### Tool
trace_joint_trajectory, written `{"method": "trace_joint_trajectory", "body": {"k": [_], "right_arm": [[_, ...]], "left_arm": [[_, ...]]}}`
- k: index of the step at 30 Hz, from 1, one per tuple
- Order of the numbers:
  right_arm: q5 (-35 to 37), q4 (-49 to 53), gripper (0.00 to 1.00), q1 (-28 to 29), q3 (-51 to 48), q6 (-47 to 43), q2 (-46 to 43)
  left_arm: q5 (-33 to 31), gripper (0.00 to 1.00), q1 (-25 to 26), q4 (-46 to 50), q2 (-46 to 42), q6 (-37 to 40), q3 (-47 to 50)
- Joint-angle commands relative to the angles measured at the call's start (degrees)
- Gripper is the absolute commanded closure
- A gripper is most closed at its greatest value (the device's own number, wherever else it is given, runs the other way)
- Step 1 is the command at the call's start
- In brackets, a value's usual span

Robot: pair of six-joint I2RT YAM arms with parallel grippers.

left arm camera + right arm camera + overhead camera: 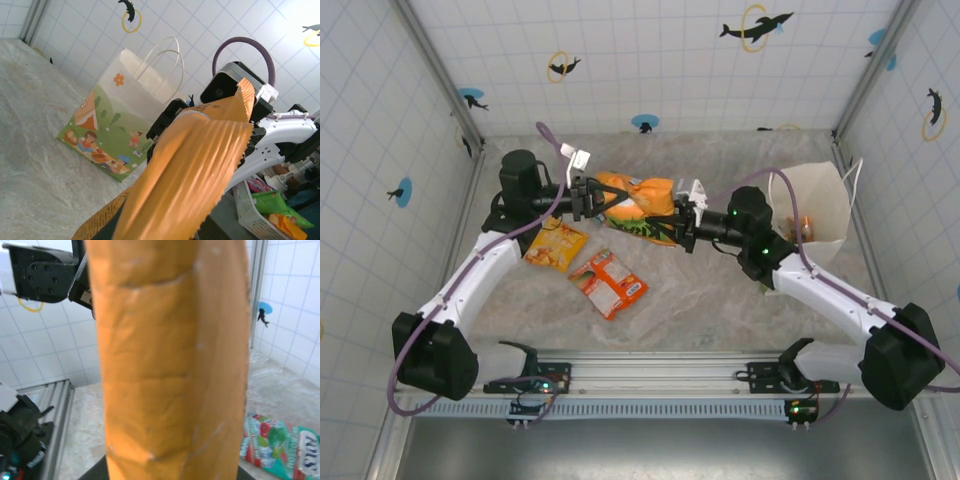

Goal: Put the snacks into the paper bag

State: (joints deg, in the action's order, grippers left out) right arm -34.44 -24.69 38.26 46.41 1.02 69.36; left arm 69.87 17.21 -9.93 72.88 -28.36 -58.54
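Observation:
An orange snack packet [635, 203] hangs in the air over the middle of the table, stretched between both grippers. My left gripper [588, 197] is at its left end and my right gripper [682, 218] at its right end. In the left wrist view the packet [195, 165] runs from the bottom up to the right gripper [172, 117] and hides my own jaws. In the right wrist view the packet [172, 365] covers the jaws. The paper bag [810, 205] stands open at the right, with its picture side [125, 110] facing the left wrist. Three more snacks lie on the table: a yellow one [556, 245], a red-orange one [609, 283] and a red and green one.
Tiled walls close in the back and sides of the table. The left arm's wrist [45, 272] shows behind the packet. A red and green packet [280, 445] lies on the table below. A white basket [247, 207] with more packets stands off the table's edge.

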Motion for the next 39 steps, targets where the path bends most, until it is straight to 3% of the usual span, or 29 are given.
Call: {"method": "trace_joint_trajectory", "body": {"k": [1,4,8,10,11,12,13,14,17,18,24,39], "right_arm": [[1.8,-3.9,0.77,0.0,-1.4,-1.3,-2.5],[3.2,-5.1,0.79,0.0,-2.2,-1.2,-3.5],[5.5,-5.2,0.81,0.0,-2.2,-1.2,-4.7],[8.1,-5.5,0.82,-0.4,-2.2,-0.9,-6.0],[5.4,-12.9,0.82,-5.3,-5.3,5.7,-8.3],[8.7,-26.0,0.85,-9.8,-11.5,17.1,-11.3],[15.2,-33.3,1.00,-14.5,-16.5,25.5,-14.8],[14.7,-31.0,1.00,-16.0,-16.9,23.7,-17.3],[14.8,0.6,0.96,-9.9,-4.1,2.8,-18.9],[16.4,4.1,0.95,-7.8,-2.5,-0.6,-18.8],[18.7,0.0,0.96,-6.6,-5.2,-0.3,-21.0],[29.7,6.3,0.94,-15.0,-2.4,-1.8,-29.4]], "left_arm": [[-0.5,0.76,0.1,-1.6,0.6,1.5,-2.2],[-1.2,0.64,0.0,-1.4,0.6,1.6,-2.4],[-3.4,0.38,0.1,-0.7,-0.3,2.2,-2.2],[-5.1,0.33,0.0,0.2,-1.0,3.0,-2.2],[-6.2,0.30,0.0,1.4,-1.3,3.7,-2.3],[-7.4,0.28,0.0,2.3,-1.6,4.3,-2.3],[-8.8,0.27,0.1,3.3,-2.0,5.1,-2.2],[-10.2,0.27,0.0,3.5,-2.3,5.3,-1.8],[-12.4,0.28,0.1,0.2,-2.3,2.9,-0.1],[-12.6,0.29,0.1,-0.4,-2.1,2.6,0.2],[-14.7,0.30,0.2,-0.3,-0.1,3.0,0.0],[-18.5,0.30,0.9,3.9,3.3,6.7,-2.8]]}}
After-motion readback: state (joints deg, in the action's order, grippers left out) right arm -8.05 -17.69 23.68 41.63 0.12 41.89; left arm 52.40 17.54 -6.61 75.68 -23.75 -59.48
